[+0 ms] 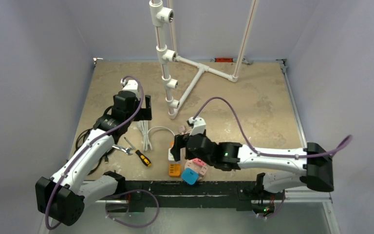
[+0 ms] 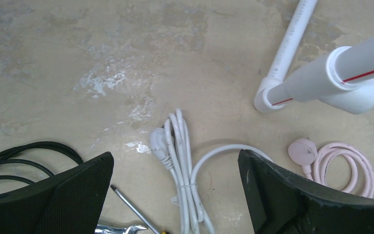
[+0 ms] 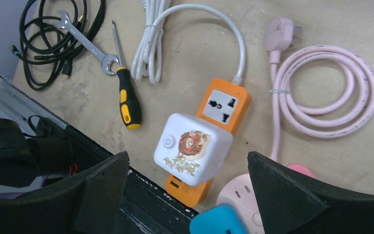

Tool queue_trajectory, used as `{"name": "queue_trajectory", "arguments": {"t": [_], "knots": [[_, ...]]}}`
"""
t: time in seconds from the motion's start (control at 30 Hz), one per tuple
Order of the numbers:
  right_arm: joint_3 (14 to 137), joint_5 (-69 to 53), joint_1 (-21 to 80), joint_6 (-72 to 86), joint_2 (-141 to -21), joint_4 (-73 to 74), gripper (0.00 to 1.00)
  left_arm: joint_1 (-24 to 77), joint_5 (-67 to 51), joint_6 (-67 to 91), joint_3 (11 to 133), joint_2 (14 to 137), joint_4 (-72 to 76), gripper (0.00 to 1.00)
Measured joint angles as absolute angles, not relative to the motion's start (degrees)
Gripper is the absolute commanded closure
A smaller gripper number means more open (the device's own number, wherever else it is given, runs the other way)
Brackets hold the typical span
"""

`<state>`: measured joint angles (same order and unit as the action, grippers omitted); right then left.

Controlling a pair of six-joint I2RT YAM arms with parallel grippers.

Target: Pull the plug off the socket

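One wrist view shows plug in socket.

**Materials and Surface Finish**

Table: matt, rough-looking beige surface, mottled and scuffed, with pale worn patches.
Pipe frame, upper right of the left wrist view: smooth white plastic with a slight sheen.
Left gripper: fingers of matt black plastic with a fine dimpled texture.
Socket strip: smooth orange plastic with a grey face.
Plug: glossy white plastic with a printed graphic on top.
Pink cable: smooth, satin sheath.
Screwdriver: bare metal shaft, glossy black-and-yellow plastic handle.
Wrench, upper left of the right wrist view: bright polished metal.
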<state>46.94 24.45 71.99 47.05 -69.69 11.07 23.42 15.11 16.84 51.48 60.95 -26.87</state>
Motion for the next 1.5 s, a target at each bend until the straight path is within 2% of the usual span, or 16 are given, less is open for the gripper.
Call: {"name": "queue_trajectory", "arguments": {"t": [0.3, 0.47, 0.63, 0.73, 0.87, 0.97, 1.33, 1.43, 1.5], "knots": [[57.65, 31.64, 78.70, 51.48, -87.13, 17.56, 0.07, 21.39, 15.16, 16.25, 48.80, 55.68, -25.58, 0.01], [66.11, 36.69, 80.12, 55.44, -95.98, 26.28, 0.15, 21.39, 14.72, 16.25, 48.80, 56.03, -25.39, 0.01], [72.84, 41.50, 80.58, 59.72, -103.90, 35.83, 0.30, 21.39, 13.08, 16.25, 48.29, 56.01, -24.88, 0.00], [73.89, 42.70, 80.62, 61.10, -105.91, 38.72, 0.43, 21.39, 11.79, 16.25, 47.88, 56.03, -24.99, 0.01], [73.84, 43.09, 80.62, 60.25, -106.10, 38.72, 0.66, 21.39, 10.96, 16.25, 47.88, 55.96, -24.91, 0.01], [72.77, 42.78, 80.62, 56.25, -105.67, 35.53, 0.73, 21.39, 10.83, 16.25, 47.88, 55.70, -24.91, 0.01], [62.54, 34.96, 80.55, 27.42, -101.10, 9.43, 0.70, 20.60, 12.58, 16.23, 47.88, 53.93, -24.88, 0.00], [62.22, 31.64, 80.55, 20.34, -101.10, 4.54, 0.63, 18.13, 12.16, 16.27, 47.88, 53.17, -24.86, 0.01], [62.24, 30.06, 80.55, 16.71, -101.12, 1.78, 0.49, 16.16, 11.66, 16.29, 47.88, 52.40, -24.84, 0.01]]}}
